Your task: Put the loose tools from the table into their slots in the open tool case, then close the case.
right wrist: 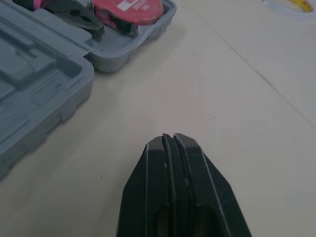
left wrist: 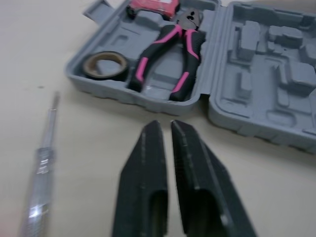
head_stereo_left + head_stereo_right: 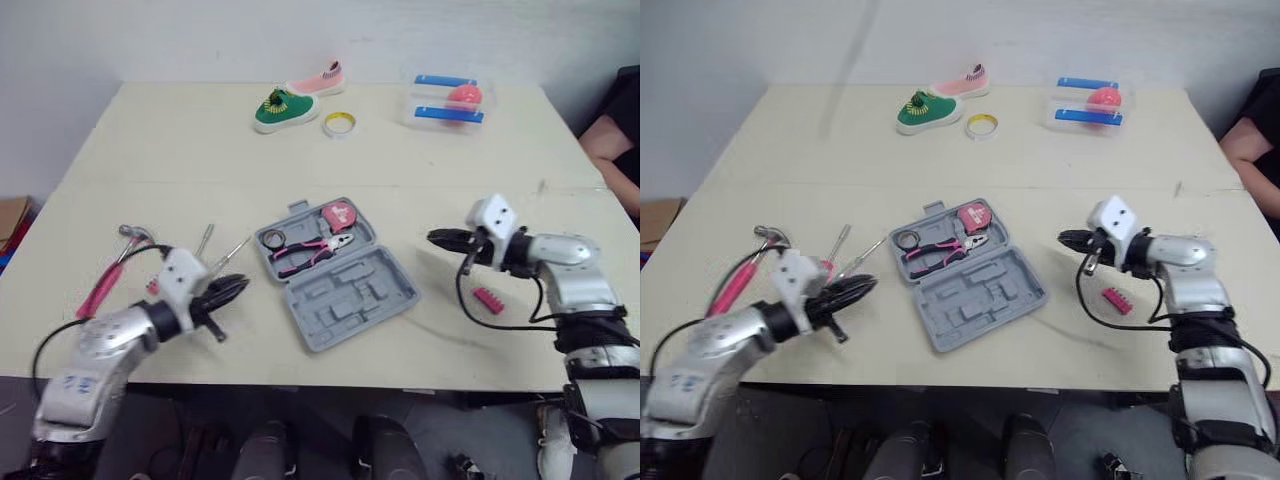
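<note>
Tool case lies open at the table's middle, with pliers, a tape measure and a tape roll in its tray. A hammer and a screwdriver lie loose to its left, a pink bit holder to its right. The left gripper and right gripper flank the case, both closed and empty.

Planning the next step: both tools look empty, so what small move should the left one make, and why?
Probably open the left tool and shift it toward the clear-handled steel screwdriver: the tool is shut on nothing, and that screwdriver lies loose on the beige table close beside it, outside the open grey plastic case.
</note>
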`<state>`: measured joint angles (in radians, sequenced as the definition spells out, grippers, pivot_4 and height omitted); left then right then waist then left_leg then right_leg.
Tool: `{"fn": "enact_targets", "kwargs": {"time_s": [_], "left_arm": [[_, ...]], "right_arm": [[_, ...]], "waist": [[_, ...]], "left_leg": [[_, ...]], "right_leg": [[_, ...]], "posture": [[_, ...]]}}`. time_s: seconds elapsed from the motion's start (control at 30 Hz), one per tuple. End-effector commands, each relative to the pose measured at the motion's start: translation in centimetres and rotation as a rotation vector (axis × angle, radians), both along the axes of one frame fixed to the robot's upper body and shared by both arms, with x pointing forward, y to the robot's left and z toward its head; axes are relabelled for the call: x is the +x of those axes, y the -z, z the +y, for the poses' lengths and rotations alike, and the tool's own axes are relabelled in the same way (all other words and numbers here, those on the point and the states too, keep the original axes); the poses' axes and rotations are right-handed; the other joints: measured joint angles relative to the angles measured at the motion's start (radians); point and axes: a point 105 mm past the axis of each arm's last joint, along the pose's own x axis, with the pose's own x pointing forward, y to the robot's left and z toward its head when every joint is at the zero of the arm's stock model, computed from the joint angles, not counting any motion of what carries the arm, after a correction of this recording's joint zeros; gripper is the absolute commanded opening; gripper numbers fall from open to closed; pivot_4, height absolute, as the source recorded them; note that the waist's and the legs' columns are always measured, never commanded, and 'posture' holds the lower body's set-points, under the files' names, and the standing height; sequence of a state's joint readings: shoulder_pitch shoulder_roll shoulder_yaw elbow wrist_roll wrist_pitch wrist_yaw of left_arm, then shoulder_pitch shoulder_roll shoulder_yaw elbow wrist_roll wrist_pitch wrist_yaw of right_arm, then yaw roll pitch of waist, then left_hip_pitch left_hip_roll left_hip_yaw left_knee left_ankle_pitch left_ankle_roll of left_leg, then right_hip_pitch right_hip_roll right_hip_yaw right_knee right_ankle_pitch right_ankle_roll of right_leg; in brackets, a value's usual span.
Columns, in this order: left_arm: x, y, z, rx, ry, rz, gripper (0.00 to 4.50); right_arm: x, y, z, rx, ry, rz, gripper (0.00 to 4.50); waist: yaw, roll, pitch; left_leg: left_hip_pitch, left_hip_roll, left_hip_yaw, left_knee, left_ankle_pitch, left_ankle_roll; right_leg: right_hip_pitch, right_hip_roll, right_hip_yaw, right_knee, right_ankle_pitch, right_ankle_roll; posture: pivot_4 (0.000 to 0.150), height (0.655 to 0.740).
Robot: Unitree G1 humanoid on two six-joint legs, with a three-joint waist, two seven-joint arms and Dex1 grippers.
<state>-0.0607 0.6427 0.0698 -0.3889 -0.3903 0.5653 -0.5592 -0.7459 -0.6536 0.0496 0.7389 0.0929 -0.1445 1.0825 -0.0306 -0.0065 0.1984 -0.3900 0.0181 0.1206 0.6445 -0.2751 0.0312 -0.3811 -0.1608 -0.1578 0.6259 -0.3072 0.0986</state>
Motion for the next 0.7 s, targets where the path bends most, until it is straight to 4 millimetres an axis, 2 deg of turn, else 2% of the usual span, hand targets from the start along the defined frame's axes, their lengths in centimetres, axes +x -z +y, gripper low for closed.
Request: {"fn": "enact_targets", "kwargs": {"time_s": [0.03, 0.17, 0.33, 0.53, 0.7], "left_arm": [[0.3, 0.1, -0.4, 0.013, -0.017, -0.001, 0.04], [0.9, 0.8, -1.6, -0.024, -0.025, 0.03, 0.04], [1.2, 1.5, -2.9, -0.052, -0.013, 0.077, 0.04], [1.6, 2.0, -3.6, -0.042, -0.006, 0.085, 0.04], [2.0, 2.3, -4.5, -0.033, 0.017, 0.097, 0.04]], "right_arm": [[0.6, -0.6, 0.9, -0.016, -0.024, -0.038, 0.0], [1.4, -0.1, 3.7, -0.007, -0.06, -0.054, 0.0], [1.7, 0.8, 5.2, -0.037, -0.078, -0.062, 0.0], [1.8, 1.2, 6.7, -0.011, -0.11, -0.068, 0.0], [1.2, 1.1, 6.3, -0.031, -0.15, -0.056, 0.0]], "waist": [[0.002, 0.0, 0.0], [0.002, 0.0, 0.0], [0.006, 0.0, 0.0], [0.001, 0.0, 0.0], [0.002, 0.0, 0.0]], "left_leg": [[0.0, 0.0, 0.0, 0.001, 0.0, 0.0], [0.0, 0.0, 0.0, 0.004, -0.001, 0.001], [0.0, -0.001, -0.003, 0.004, -0.001, 0.001], [0.0, -0.002, -0.002, 0.004, -0.001, 0.002], [0.0, -0.001, -0.003, 0.004, -0.001, 0.001]], "right_leg": [[0.0, 0.0, 0.0, 0.0, 0.0, 0.0], [0.002, 0.0, 0.0, 0.0, 0.0, 0.0], [0.002, -0.002, 0.0, 0.001, 0.0, 0.001], [0.003, -0.002, 0.0, 0.0, 0.001, 0.001], [0.003, -0.001, 0.0, 0.0, 0.0, 0.001]], "posture": [[0.15, 0.74], [0.15, 0.74], [0.15, 0.74], [0.15, 0.74], [0.15, 0.74]]}}
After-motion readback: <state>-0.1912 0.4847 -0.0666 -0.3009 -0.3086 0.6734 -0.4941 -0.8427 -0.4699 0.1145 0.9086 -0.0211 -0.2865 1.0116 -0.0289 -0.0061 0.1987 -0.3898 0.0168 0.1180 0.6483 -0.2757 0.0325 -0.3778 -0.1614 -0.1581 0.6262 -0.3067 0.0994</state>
